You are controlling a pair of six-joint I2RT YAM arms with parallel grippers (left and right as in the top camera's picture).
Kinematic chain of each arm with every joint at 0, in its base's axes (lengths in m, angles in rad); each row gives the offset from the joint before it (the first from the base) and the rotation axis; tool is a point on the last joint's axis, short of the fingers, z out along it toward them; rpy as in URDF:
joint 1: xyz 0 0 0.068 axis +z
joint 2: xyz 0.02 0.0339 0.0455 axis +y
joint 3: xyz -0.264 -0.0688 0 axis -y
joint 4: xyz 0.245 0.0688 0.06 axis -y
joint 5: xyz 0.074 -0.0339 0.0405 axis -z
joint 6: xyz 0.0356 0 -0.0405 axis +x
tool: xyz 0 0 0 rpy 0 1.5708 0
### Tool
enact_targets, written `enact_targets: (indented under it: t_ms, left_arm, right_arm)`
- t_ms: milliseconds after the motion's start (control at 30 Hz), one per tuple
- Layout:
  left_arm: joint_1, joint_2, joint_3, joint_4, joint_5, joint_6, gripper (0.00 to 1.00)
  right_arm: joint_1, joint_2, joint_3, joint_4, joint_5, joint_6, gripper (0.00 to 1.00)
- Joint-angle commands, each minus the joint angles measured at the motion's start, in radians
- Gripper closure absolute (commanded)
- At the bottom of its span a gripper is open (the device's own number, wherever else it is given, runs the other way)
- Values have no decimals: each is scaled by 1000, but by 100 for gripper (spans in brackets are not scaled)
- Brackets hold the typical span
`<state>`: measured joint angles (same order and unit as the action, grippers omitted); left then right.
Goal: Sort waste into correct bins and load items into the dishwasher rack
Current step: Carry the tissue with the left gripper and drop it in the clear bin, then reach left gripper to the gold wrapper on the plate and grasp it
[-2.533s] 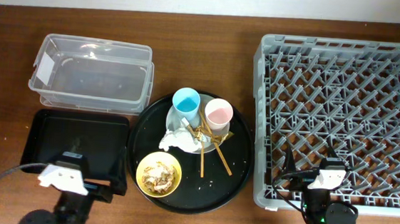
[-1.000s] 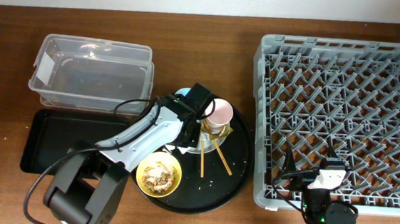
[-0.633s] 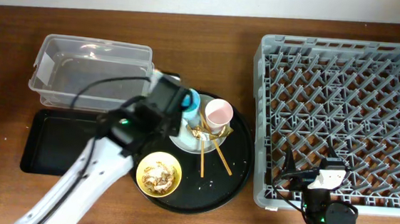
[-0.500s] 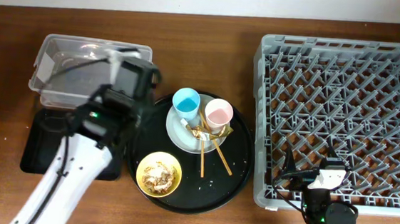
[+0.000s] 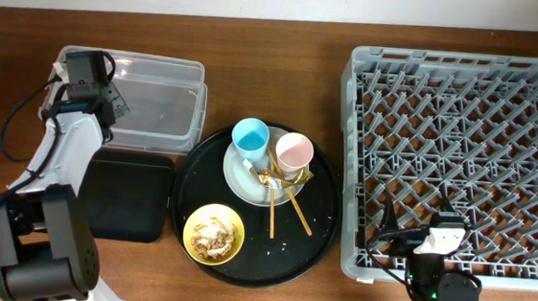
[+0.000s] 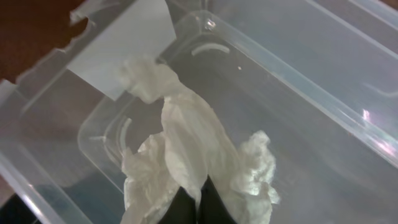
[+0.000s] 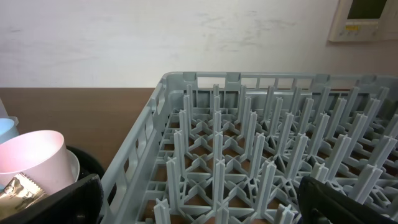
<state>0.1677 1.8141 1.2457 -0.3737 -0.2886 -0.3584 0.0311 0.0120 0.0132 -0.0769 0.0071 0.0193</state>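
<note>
Overhead: left end effector (image 5: 96, 87) is over the left end of the clear plastic tub (image 5: 156, 113), its arm running up the left margin of the surface (image 5: 260, 25) and covering part of the shallow black rectangular tray (image 5: 135, 198). Large round black tray (image 5: 310, 240) sits centre, rim just beside the tub's near corner and the rectangular tray's right edge. On it: pale grey-green plate (image 5: 240, 179) carrying light blue cup (image 5: 251, 138), pink cup (image 5: 295, 153), gold foil wrapper (image 5: 272, 178) and wooden chopsticks (image 5: 272, 213); small yellow bowl (image 5: 190, 231) of beige food scraps (image 5: 212, 235). The round tray's rim sits right against the grey dishwasher rack (image 5: 462, 137); a band of bare wood lies beyond the cups. Right end effector (image 5: 417, 228) is at the rack's near edge.

Left wrist: fingertips (image 6: 186, 205) pinched together on the crumpled white paper napkin (image 6: 186, 137), which hangs inside the tub by the white label (image 6: 118, 56) end, with walls close on two sides.

Right wrist: right end effector spread wide, holding nothing; rack corner ahead, pink cup at left.
</note>
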Motion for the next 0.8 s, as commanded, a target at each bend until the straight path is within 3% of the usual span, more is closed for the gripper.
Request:
enact_targets:
  t_ms: [0,100,133,200,300,400,433,567,667,700,733,767]
  left_arm:
    - [8,9,6,-55,53,16,80]
    - [7,9,6,-100,53,16,79]
    - [8,5,9,-100,53,16,64]
    - [7,-16,38,-100,54,42,49]
    - [0,-109,147,-178,73,61,41]
    - [-24,-229,196,-274,167,61,32]
    - [-42,-304,196,-347,290,61,31]
    - [-185,-433,196,-665,699,59,30]
    - [-335,-430,177,-728,708,7,31]
    - [-404,-430,151,-716,687,-53,36]
    - [-453,-430,131,-708,621,-124,47]
    - [-525,-430,92,-700,492,-282,49]
  right_arm:
    - [-6,-6,-8,-4,5,-4,2]
    - [-6,-6,-8,-4,5,-4,2]
    - [-6,-6,-8,-4,5,-4,2]
    - [-6,-6,-8,-4,5,-4,2]
    - [-6,-6,-8,-4,5,-4,2]
    - [-6,-6,-8,-4,5,-4,2]
    - [-6,-6,-8,-4,5,-4,2]
    - [-6,-6,-8,-4,5,-4,2]
    - [-6,-6,-8,-4,5,-4,2]
    - [-6,-6,-8,-4,5,-4,2]
    - [-6,-6,-8,-4,5,-4,2]
    - [-6,-6,-8,-4,5,-4,2]
